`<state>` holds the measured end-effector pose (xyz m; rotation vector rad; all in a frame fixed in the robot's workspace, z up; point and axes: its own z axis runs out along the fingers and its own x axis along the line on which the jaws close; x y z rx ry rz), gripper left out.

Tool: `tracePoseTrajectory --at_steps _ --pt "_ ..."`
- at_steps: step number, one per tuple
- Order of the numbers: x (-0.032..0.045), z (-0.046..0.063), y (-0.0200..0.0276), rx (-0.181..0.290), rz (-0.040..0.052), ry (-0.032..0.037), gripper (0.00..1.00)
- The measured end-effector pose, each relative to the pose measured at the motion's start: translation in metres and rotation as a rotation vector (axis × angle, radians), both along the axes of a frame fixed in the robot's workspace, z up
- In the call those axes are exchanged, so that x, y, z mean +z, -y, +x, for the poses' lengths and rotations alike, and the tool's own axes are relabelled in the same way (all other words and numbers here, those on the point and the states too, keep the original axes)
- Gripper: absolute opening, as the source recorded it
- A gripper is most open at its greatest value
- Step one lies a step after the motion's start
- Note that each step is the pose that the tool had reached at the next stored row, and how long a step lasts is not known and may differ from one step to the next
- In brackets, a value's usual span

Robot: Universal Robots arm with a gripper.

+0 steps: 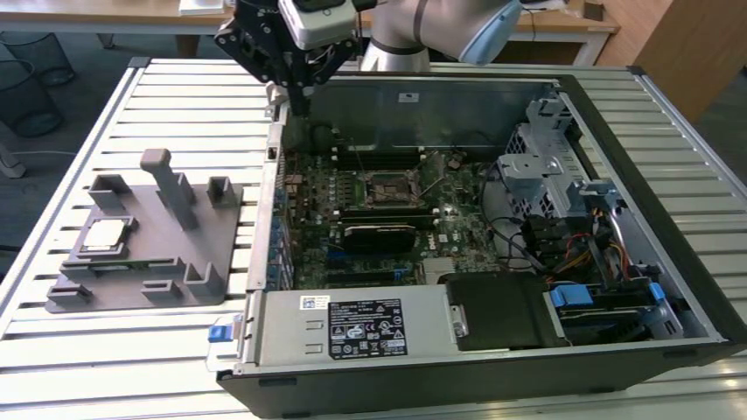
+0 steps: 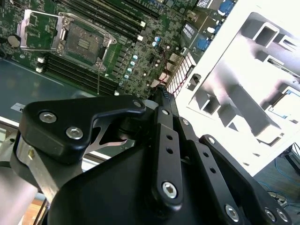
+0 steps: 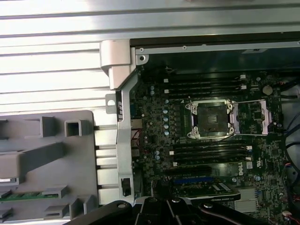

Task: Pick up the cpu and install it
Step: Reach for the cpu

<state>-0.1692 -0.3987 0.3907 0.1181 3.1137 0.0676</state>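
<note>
The cpu (image 1: 108, 234), a small silvery square chip, lies flat in a recess of the grey tray (image 1: 175, 271) on the exterior view's left, outside the computer case. My gripper (image 1: 299, 101) hangs over the case's far left corner, well away from the cpu, shut with nothing in it. In the second wrist view the gripper (image 2: 158, 91) narrows to a closed tip above the case wall. The open cpu socket (image 1: 386, 187) sits in the middle of the motherboard and shows in both wrist views (image 3: 208, 119) (image 2: 82, 42), its metal frame flipped open beside it.
The open black computer case (image 1: 491, 367) lies on a slatted metal table (image 1: 105, 350). The tray's upright posts (image 1: 171, 185) stand behind the cpu. A black ribbed card (image 1: 380, 234), drive cages (image 1: 543, 171) and cables (image 1: 583, 254) crowd the case interior. The case's metal side wall (image 3: 123, 122) separates tray and motherboard.
</note>
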Motion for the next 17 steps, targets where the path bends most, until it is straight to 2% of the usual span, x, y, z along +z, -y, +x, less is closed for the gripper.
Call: tracePoseTrajectory --at_steps 17 --pt "-0.0012 -0.005 0.0 0.0 0.0 -0.0023 0.11"
